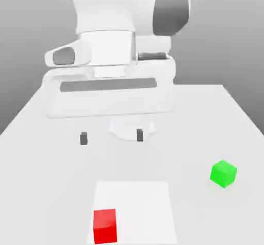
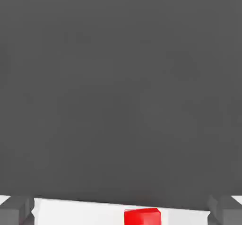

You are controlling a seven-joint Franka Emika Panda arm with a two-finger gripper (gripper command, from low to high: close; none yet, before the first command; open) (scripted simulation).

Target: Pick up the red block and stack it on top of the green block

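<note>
Gripper (image 1: pixel 112 137) spread wide and empty above table (image 1: pixel 46 156); red block (image 1: pixel 104 226) and green block (image 1: pixel 224 173) well apart.

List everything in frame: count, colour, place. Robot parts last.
red block: 1, red, on the white patch, near edge, toward the exterior view's left
green block: 1, green, on the table, toward the exterior view's right, apart from the red block
white patch: 1, white, flat on the table under the red block
table: 1, light grey
arm: 1, white, above the table's far side
gripper: 1, dark fingertips, open, empty, above the table
</note>
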